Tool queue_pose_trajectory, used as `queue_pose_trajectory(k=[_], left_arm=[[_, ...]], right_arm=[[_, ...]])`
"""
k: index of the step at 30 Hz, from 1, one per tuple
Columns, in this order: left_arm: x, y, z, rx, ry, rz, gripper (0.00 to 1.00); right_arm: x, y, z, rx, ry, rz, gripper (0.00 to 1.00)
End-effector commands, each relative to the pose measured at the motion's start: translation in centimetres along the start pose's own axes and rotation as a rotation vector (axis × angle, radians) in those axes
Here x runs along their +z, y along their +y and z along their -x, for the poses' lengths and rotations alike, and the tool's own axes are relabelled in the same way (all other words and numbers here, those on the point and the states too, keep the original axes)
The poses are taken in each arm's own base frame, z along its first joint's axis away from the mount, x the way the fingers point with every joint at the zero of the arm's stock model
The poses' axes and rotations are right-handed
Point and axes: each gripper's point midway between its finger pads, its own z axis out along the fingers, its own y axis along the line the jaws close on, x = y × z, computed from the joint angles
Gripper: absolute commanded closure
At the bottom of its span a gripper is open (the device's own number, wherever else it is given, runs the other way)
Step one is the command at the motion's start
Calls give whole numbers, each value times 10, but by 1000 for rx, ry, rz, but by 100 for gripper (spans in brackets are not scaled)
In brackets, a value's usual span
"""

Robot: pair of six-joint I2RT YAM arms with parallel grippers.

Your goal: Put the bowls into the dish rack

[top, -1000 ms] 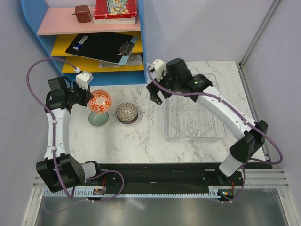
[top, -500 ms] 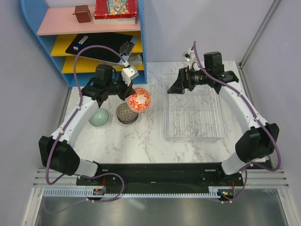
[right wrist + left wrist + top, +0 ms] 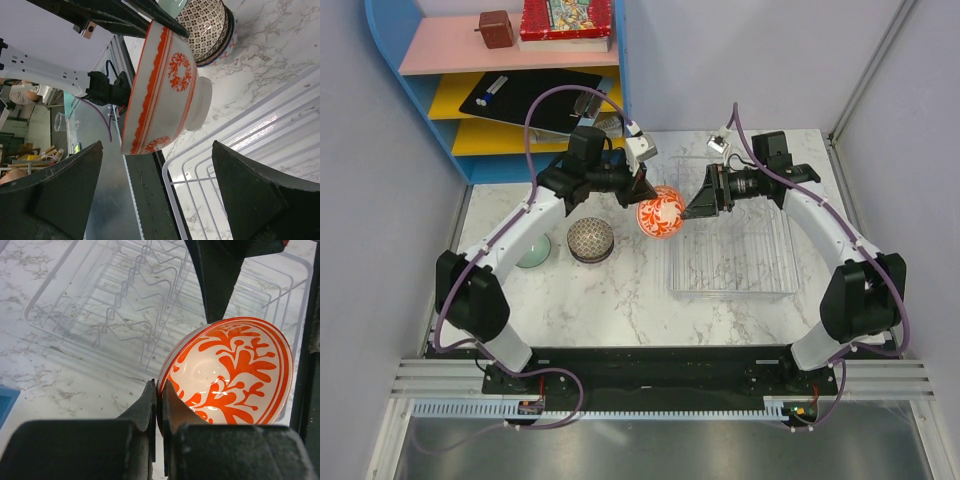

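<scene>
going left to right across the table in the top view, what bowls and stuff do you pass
pale green bowl → grey-brown speckled bowl → orange floral bowl, held off the table → clear dish rack

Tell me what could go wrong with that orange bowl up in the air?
The left gripper pinches the bowl only by its rim, so it might slip and crack on the table. The open right gripper is very near and could bump it loose.

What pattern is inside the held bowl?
The bowl shows orange leafy sprays on white; left wrist view.
</scene>
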Motion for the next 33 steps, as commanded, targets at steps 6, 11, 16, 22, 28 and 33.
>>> queue_pose_trajectory(k=[6, 11, 16, 22, 28, 33], left_arm=[[-1, -32, 45, -3, -122, -168, 98], [2, -36, 49, -18, -125, -199, 98], [8, -39, 49, -27, -121, -217, 98], [12, -37, 49, -25, -111, -194, 98], [22, -38, 39, 4, -78, -144, 98], [27, -33, 35, 20, -58, -93, 98]], right_arm=[[4, -18, -9, -15, 16, 41, 3], [5, -13, -8, 0, 22, 99, 2], [6, -9, -10, 18, 30, 159, 2], [6, -4, -8, 50, 35, 212, 2], [6, -1, -4, 57, 35, 245, 2], [2, 0, -4, 76, 33, 286, 2]])
